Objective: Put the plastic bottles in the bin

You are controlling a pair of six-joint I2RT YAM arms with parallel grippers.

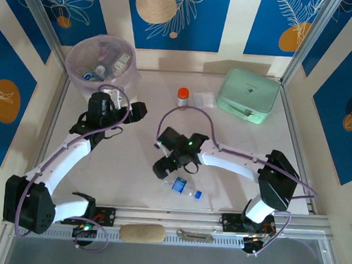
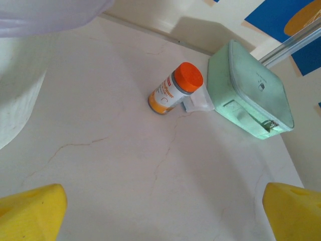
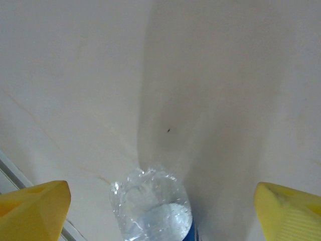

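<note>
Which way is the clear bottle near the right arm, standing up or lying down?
Lying down. In the top view the bottle rests lengthwise on the table, its blue cap pointing sideways toward the right.

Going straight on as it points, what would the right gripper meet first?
Probably the clear plastic bottle with a blue label, lying between the right gripper's open jaws; pale tabletop beyond.
</note>
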